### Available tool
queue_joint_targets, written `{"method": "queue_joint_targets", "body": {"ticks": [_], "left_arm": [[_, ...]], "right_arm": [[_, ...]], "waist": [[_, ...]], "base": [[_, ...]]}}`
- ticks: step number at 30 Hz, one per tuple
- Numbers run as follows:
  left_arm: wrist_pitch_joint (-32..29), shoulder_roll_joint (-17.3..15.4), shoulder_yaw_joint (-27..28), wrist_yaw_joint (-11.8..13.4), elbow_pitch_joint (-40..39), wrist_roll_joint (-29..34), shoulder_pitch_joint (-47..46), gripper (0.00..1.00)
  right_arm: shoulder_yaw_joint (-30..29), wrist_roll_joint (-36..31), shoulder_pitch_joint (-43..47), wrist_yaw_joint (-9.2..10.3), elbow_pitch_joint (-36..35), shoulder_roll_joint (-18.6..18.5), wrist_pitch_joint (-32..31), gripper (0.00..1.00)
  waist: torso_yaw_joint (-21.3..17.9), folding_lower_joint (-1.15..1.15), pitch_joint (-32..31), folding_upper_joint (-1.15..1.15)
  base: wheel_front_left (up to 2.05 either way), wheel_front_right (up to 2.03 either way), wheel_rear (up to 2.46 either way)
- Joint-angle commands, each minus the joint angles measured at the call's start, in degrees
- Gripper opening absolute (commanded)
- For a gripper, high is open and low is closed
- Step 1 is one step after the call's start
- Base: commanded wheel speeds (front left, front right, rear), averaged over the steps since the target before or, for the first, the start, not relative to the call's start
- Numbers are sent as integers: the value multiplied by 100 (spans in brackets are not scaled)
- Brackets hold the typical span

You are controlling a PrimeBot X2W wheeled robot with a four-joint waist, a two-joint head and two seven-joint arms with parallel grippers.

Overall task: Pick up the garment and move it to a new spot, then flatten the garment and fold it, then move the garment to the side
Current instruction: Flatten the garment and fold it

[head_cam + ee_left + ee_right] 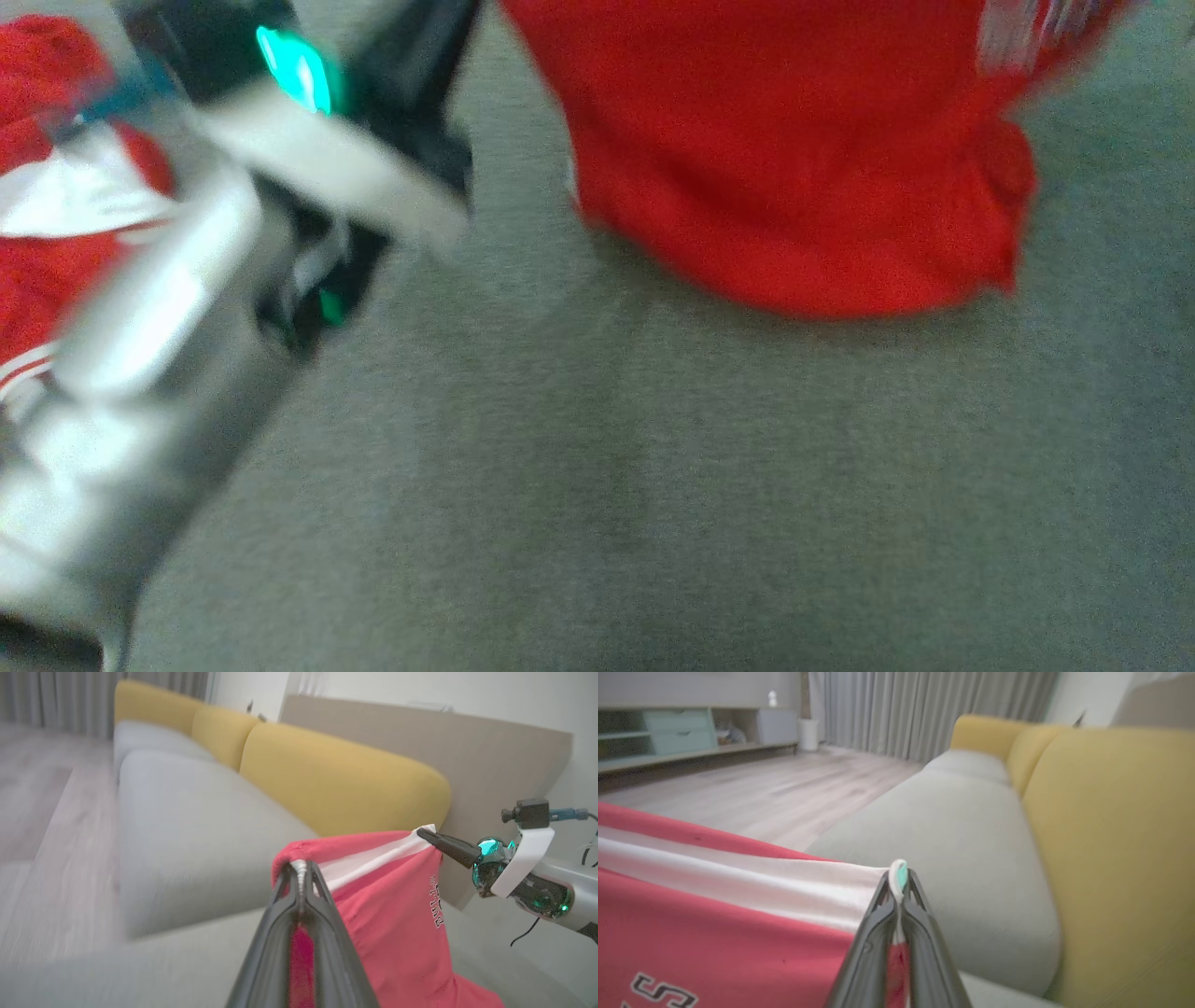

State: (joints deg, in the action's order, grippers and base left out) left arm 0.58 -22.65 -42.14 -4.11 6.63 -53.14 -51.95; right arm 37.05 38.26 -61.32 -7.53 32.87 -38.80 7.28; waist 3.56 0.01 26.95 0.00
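The garment is red with a white band and black lettering. It hangs stretched between my two grippers above the grey sofa seat. My left gripper is shut on one end of the white band. My right gripper pinches the other end, its fingers closed to a point. In the right wrist view the right gripper is shut on the band's edge, and the garment spreads away to the left. The blurred head view shows the red garment over grey fabric, with a pale forearm at the left.
The sofa has a grey seat and yellow back cushions, with a beige panel behind them. Wooden floor lies beyond the sofa's front edge. A low shelf unit and grey curtains stand far off.
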Motion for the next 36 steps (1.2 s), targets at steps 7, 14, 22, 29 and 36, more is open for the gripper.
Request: {"method": "queue_joint_targets", "body": {"ticks": [7, 14, 22, 29, 36], "left_arm": [[489, 178, 576, -145, 547, 791, -2462, 0], [1211, 309, 201, -294, 1270, 1419, -3159, 0], [1436, -81, -339, -306, 1021, 1968, -1107, 0], [1441, -264, -416, -31, 255, 2428, 1734, 0], [1441, -363, -92, 230, -528, 2360, 3714, 0]], "right_arm": [[-1289, -946, -1352, 4, 61, -230, 634, 0], [-2117, -1564, -1253, 4, -514, -75, 749, 0], [-2703, -1548, 1428, 4, -1381, 414, 763, 0], [-3697, -1792, 4536, 4, -2701, 1299, 770, 0], [-4201, -1842, 6712, 4, -3996, 1852, 664, 0]], "waist": [[-827, -1, 424, 0], [-1173, -1, 416, 0], [-1164, -1, 56, 0], [-1090, -1, -383, 0], [-1059, -1, -837, 0]], "base": [[0, 0, 0], [0, 0, 0], [0, 0, 0], [0, 0, 0], [0, 0, 0]]}}
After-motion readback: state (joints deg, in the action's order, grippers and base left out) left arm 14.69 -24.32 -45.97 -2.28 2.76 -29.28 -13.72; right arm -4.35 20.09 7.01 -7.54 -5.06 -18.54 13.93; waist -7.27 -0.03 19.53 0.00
